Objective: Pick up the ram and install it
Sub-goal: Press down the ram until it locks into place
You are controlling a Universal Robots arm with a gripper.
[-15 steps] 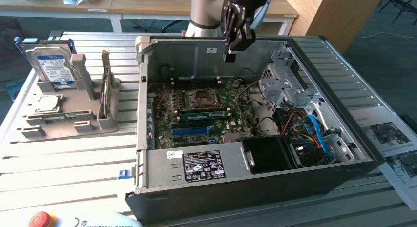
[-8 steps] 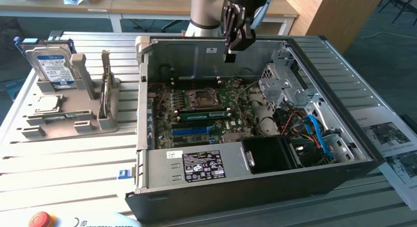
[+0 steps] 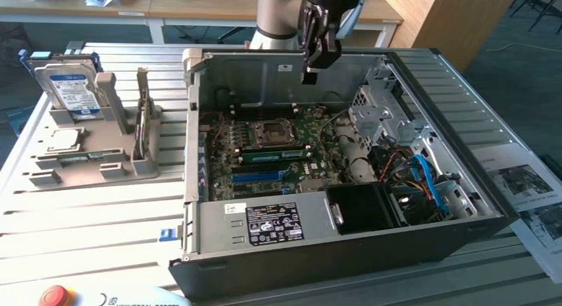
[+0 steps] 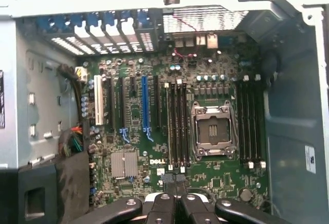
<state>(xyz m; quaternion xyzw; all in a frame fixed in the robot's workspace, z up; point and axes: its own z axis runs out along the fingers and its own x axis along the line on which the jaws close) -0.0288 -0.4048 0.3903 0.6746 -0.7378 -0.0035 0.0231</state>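
The open black desktop computer case (image 3: pixel 351 253) lies on its side on the slatted metal table (image 3: pixel 88 214), its green motherboard (image 3: pixel 272 154) facing up. The dark two-fingered gripper (image 3: pixel 312 74) hangs above the far part of the case, over the board, with its fingers pressed together and nothing between them; in the wrist view the closed gripper (image 4: pixel 175 180) points down at the board near the row of long black memory slots (image 4: pixel 177 126) beside the square silver processor socket (image 4: pixel 213 129). A long, thin green stick, which looks like the ram (image 3: pixel 276 154) though the view is too coarse to be sure, stands on edge in a memory slot on the motherboard just beside the socket, toward the near side of the case. Outside the case, on the exterior view's left, a grey plastic holder (image 3: pixel 88 154) carries a boxy silver hard drive with a blue-white label (image 3: pixel 68 89) and a square silver processor chip (image 3: pixel 62 140).
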